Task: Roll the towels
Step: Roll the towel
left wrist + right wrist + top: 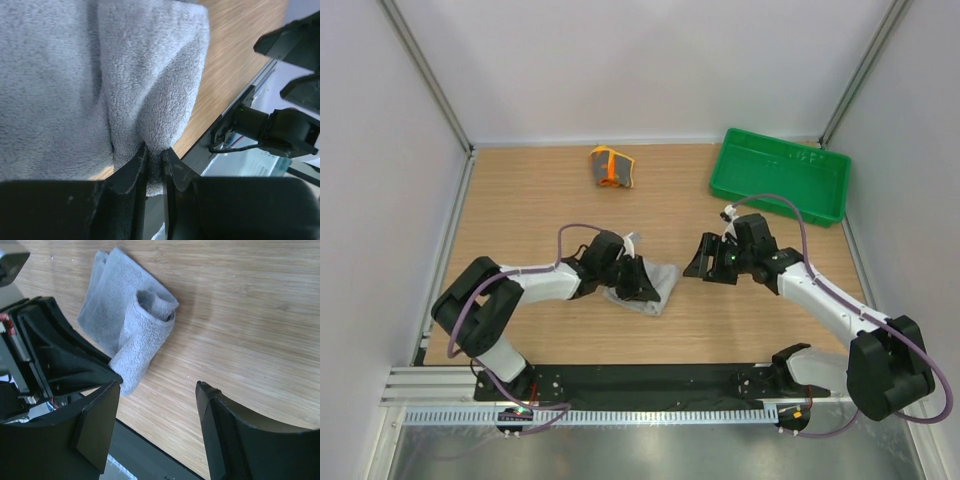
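Towels, two: grey towel, orange towel; one green tray.

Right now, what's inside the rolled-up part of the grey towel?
Just more grey towel: at its open end the cloth curls in on itself. Anything deeper inside the roll is covered, so I cannot tell. The left gripper pinches one edge.
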`<state>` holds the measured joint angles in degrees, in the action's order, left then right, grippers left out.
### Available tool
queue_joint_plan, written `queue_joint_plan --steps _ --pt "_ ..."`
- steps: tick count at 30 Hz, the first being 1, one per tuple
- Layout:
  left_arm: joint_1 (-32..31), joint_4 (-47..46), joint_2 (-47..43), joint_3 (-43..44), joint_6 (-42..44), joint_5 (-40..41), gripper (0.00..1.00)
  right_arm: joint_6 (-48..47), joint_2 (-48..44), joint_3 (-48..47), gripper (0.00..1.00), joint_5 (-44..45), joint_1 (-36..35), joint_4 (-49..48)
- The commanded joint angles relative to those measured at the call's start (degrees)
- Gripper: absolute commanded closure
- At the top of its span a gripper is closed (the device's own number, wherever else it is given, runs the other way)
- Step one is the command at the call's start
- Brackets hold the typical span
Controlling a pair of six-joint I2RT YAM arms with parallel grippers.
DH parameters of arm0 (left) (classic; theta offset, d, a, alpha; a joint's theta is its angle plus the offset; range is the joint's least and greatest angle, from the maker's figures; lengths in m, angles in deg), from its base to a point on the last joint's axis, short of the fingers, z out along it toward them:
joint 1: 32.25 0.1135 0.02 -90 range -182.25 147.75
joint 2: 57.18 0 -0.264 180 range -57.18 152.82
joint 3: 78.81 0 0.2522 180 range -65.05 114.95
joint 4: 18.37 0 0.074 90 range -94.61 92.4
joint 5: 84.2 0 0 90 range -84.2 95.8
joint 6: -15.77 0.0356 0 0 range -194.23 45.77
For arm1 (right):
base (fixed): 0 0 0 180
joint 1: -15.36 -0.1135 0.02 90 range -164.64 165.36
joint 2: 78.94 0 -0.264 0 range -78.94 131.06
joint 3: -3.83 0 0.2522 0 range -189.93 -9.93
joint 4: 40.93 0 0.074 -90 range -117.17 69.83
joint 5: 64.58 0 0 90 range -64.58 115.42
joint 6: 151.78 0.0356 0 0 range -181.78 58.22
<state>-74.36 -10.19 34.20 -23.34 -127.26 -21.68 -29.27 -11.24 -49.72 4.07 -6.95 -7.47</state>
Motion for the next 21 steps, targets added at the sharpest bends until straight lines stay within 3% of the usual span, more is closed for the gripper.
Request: queue_joint_plan --steps 1,14,21 --pt "2.55 -8.57 1.17 -1.81 -5.50 -7.58 0.84 1.50 -1.78 0.85 0.30 -1.86 -1.42 -2.74" --pt "10.90 -16.91 5.21 -9.45 -12.44 -12.94 0.88 4.66 4.36 4.98 0.30 -0.63 -6.26 -14.25" --pt "15.03 -24.11 7.50 -12.35 -16.83 -16.72 0.97 6.42 11.99 5.78 0.27 -0.01 -10.04 -28.74"
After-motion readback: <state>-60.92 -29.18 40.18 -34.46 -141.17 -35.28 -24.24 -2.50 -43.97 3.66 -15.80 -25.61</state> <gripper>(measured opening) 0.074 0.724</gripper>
